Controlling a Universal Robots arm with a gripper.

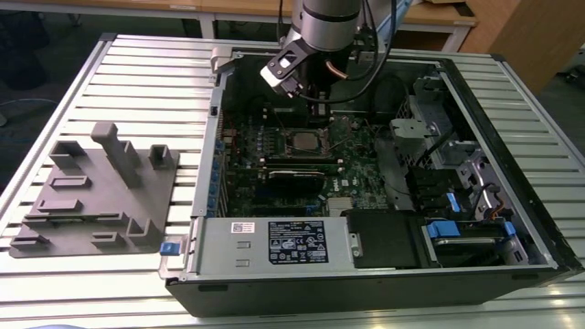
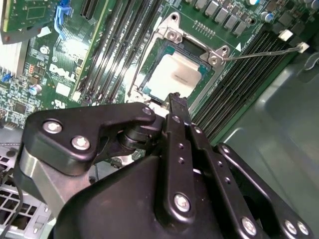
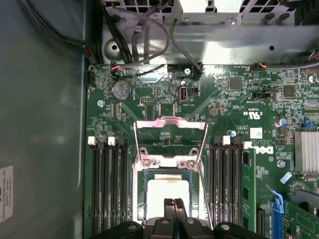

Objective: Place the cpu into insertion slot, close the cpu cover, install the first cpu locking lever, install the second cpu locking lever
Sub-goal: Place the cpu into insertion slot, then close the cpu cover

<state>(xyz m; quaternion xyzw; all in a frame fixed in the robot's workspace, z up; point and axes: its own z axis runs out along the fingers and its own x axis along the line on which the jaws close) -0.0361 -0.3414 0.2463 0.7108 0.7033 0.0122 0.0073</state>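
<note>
Computer case walls box you in, room only from above; memory slots flank insertion slot close both sides; cpu cover hinged open, likely thin stiff metal, push its frame edge; cpu seated in slot, likely light, fragile, don't press; your gripper pinched closed, empty, just above cpu.

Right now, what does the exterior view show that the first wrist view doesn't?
Exterior view: the whole case, a grey tray on the table at that view's left, and the arm. First wrist view: the cover flipped open, a round battery, and the gripper close to the cpu. Both: the cpu sitting in its slot, and the green board.
</note>
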